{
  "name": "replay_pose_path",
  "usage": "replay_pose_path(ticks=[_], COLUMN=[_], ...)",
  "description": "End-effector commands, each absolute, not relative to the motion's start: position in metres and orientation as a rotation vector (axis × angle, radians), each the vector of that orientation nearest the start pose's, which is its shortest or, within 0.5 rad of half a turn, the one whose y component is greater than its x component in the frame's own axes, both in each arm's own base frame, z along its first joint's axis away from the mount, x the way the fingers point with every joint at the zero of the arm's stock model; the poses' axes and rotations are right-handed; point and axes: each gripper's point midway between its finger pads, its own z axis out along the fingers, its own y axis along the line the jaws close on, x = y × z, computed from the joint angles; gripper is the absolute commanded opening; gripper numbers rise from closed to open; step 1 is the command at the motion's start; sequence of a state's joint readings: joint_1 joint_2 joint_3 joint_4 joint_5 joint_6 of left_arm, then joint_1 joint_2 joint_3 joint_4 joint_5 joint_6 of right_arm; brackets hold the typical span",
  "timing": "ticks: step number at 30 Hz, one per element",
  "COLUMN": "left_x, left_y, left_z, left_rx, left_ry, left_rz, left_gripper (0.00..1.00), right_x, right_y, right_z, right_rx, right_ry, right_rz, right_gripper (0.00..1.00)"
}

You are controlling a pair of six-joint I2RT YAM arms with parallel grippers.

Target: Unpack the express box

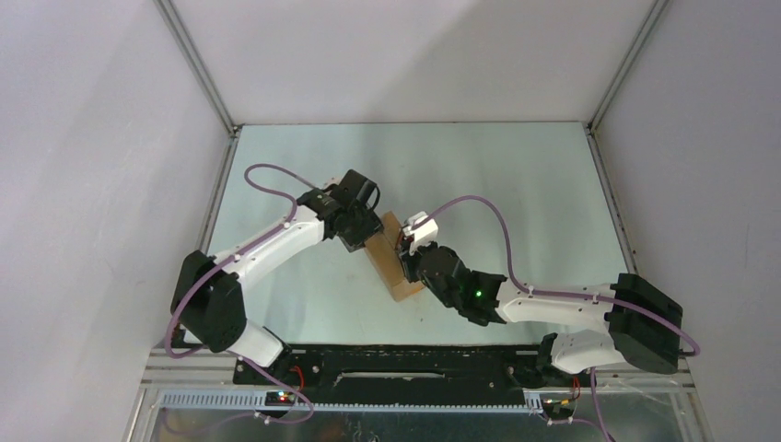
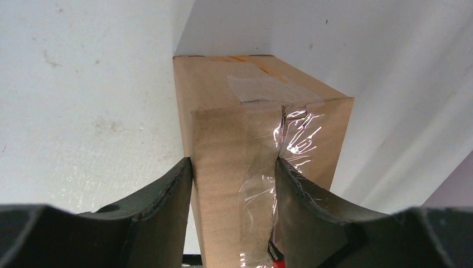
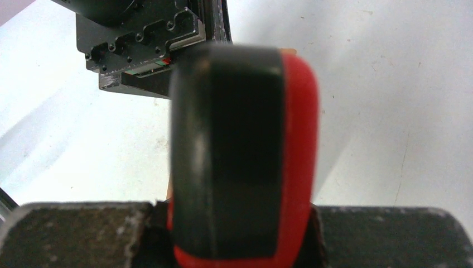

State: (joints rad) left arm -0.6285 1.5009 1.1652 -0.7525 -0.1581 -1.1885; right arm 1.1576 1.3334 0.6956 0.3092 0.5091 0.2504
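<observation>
Small brown cardboard express box (image 1: 398, 281) lies on the pale desk (image 1: 516, 184), roughly mid-desk between the two arms, long axis running near to far, flaps closed. Clear shiny tape (image 2: 295, 134) runs over its seam.

Left pincer (image 1: 366, 232) is at the box's far-left end. In the left wrist view its jaws stand apart (image 2: 233, 164) and cardboard fills the gap. The left finger (image 2: 178, 195) sits at the box's left edge and the other overlaps the taped face. Actual contact can't be told.

Right pincer (image 1: 412, 250) is at the box's right side, jaws clamped (image 3: 231, 218) on a red-and-black utility knife (image 3: 240, 139). The knife is blurred close to the lens and its blade is not visible.
</observation>
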Motion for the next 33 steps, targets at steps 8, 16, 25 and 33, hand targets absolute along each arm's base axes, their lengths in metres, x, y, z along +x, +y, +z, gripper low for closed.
replay_pose_path(ticks=[8, 16, 25, 33], left_x=[0.264, 0.271, 0.278, 0.282], left_y=[-0.193, -0.181, -0.179, -0.171], left_z=[0.103, 0.102, 0.101, 0.100], left_rx=[-0.871, -0.900, -0.918, -0.946], left_ry=[2.641, 2.615, 2.603, 2.586], left_rz=[-0.161, -0.111, -0.112, -0.098], left_gripper=[0.08, 0.05, 0.03, 0.03], right_x=[0.228, 0.222, 0.214, 0.205], right_y=[0.343, 0.337, 0.335, 0.331], right_z=[0.199, 0.205, 0.197, 0.184], right_rx=[-0.482, -0.484, -0.502, -0.508], right_ry=[1.743, 1.739, 1.774, 1.821], right_rz=[0.528, 0.516, 0.507, 0.479], right_gripper=[0.00, 0.00, 0.00, 0.00])
